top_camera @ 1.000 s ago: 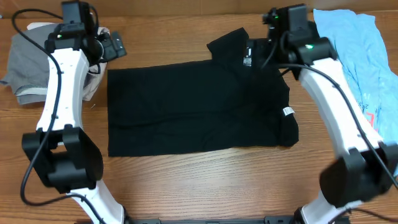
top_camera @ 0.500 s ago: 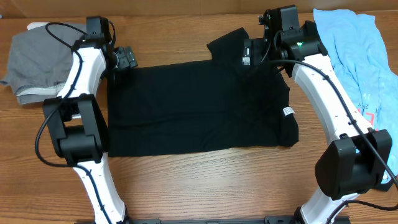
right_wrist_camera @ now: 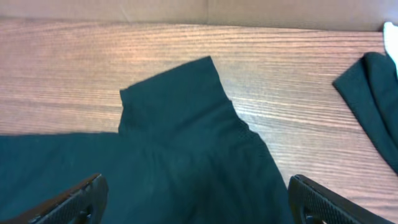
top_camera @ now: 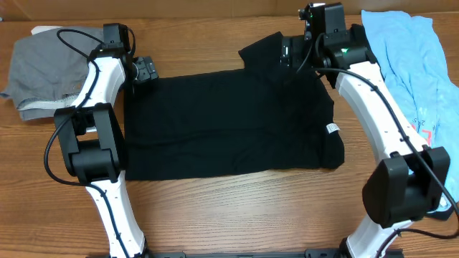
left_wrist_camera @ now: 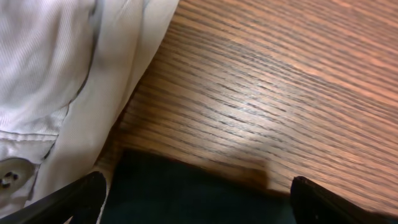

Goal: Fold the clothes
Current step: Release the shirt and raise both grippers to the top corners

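Observation:
The black T-shirt (top_camera: 222, 122) lies spread flat on the wooden table, with its small white label (top_camera: 333, 128) near the right edge. My left gripper (top_camera: 145, 69) is open at the shirt's far left corner. In the left wrist view the gripper (left_wrist_camera: 199, 202) has its jaws wide apart, and the black corner (left_wrist_camera: 186, 196) lies between them. My right gripper (top_camera: 287, 54) is open over the far right sleeve. In the right wrist view the gripper (right_wrist_camera: 199, 205) is empty, and the sleeve (right_wrist_camera: 177, 106) lies ahead of it.
A grey garment (top_camera: 39, 64) lies at the far left. A light-blue garment with red print (top_camera: 416, 64) lies at the far right. A beige piece with a button (left_wrist_camera: 56, 81) lies just left of the shirt's corner. Another black fold (right_wrist_camera: 373, 93) shows at the right.
The left gripper came down to the shirt's far left corner. The right gripper shifted slightly toward the far sleeve. The shirt has not moved.

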You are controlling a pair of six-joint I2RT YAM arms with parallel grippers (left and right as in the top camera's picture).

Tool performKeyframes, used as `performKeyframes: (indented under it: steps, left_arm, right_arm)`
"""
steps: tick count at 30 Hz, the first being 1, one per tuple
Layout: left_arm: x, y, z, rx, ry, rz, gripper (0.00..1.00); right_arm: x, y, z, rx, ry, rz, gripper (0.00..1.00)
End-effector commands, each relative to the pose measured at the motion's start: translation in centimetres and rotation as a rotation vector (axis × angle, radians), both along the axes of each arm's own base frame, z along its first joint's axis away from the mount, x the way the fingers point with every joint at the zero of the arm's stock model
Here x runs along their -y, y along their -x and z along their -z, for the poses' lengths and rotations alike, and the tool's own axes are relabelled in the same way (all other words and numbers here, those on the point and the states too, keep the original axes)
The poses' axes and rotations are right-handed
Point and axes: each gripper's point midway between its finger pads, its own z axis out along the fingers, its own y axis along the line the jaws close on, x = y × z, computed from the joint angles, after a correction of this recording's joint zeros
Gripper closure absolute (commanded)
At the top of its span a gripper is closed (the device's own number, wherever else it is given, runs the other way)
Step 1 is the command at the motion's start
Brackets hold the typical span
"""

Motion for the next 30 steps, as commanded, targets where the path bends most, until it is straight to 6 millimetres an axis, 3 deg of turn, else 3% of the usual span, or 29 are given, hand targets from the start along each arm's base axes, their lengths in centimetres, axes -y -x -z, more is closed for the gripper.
performKeyframes:
  steps: [1,10,14,17,24,28,30]
  left_arm:
    - [-0.4,-0.2,1.0,-0.015,-0.025,0.003,0.04]
    - [-0.4,-0.3,1.0,-0.009,-0.029,0.002,0.12]
    - [-0.4,-0.4,1.1,-0.004,-0.043,0.001,0.21]
    - [0.1,-0.4,1.3,-0.01,-0.046,0.01,0.37]
    - [1.9,-0.4,2.7,-0.029,-0.045,0.044,0.59]
    - [2.6,0.2,4.0,-0.068,-0.049,0.057,0.96]
    - [2.4,0.8,3.9,-0.096,-0.059,0.053,0.96]
  right_arm:
    - [0.2,-1.2,2.2,-0.018,0.012,0.009,0.06]
    - [0.3,-4.1,2.9,0.066,0.011,0.031,0.09]
    - [0.0,-5.2,2.7,0.112,0.0,0.031,0.09]
    - [-0.2,-6.0,3.4,0.129,-0.004,0.031,0.09]
    - [-0.3,-6.7,4.8,0.129,-0.005,0.029,0.09]
    - [-0.1,-7.1,4.4,0.147,-0.009,0.034,0.1]
    - [0.5,-7.4,4.2,0.16,-0.012,0.045,0.11]
